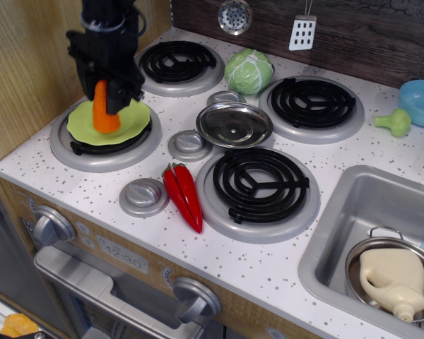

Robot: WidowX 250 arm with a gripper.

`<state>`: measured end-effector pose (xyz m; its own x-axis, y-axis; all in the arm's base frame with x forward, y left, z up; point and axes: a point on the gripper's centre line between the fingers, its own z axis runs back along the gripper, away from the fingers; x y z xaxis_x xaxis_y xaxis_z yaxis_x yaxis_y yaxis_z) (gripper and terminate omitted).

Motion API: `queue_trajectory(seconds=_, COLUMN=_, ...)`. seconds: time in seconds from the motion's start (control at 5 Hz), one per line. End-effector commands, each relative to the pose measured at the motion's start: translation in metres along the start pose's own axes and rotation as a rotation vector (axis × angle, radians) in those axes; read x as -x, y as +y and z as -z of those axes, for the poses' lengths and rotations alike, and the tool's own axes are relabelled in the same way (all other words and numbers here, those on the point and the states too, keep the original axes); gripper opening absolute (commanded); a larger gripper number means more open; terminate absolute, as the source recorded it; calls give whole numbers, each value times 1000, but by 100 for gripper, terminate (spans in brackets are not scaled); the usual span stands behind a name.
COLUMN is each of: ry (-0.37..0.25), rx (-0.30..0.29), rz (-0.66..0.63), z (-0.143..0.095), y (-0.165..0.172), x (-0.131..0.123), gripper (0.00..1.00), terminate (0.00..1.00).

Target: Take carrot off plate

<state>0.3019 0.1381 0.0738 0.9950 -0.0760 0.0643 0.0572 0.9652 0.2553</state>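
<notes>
Carrot [104,113] stands upright on plate [110,121], hand [109,97] at its top.

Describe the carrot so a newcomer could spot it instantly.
Find the front-left burner, nearest the wood wall. A lime-green plate covers it, and the carrot stands upright on that plate, under the black gripper. It is a small orange ridged cone, unlike the glossy red chilies lying flat on the counter.

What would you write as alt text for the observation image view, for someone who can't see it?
A black gripper is down over an upright orange carrot on a lime-green plate on the front-left burner of a toy stove. Red chili peppers and a steel dish lie mid-counter; a cabbage sits behind.
</notes>
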Motion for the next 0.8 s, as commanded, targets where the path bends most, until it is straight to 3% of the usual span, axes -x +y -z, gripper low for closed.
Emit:
queue_trajectory(seconds=0.0, ry=-35, rx=-58, rz=-174, z=-38, y=-33, x=21, gripper=0, terminate=0)
queue_trajectory(seconds=0.4, ry=-84, rx=-19, rz=-205, z=13, y=-43, x=41, gripper=0, terminate=0)
queue_trajectory(seconds=0.6, ry=-93, rx=-18, rz=-201, z=26, y=-38, x=50, gripper=0, terminate=0)
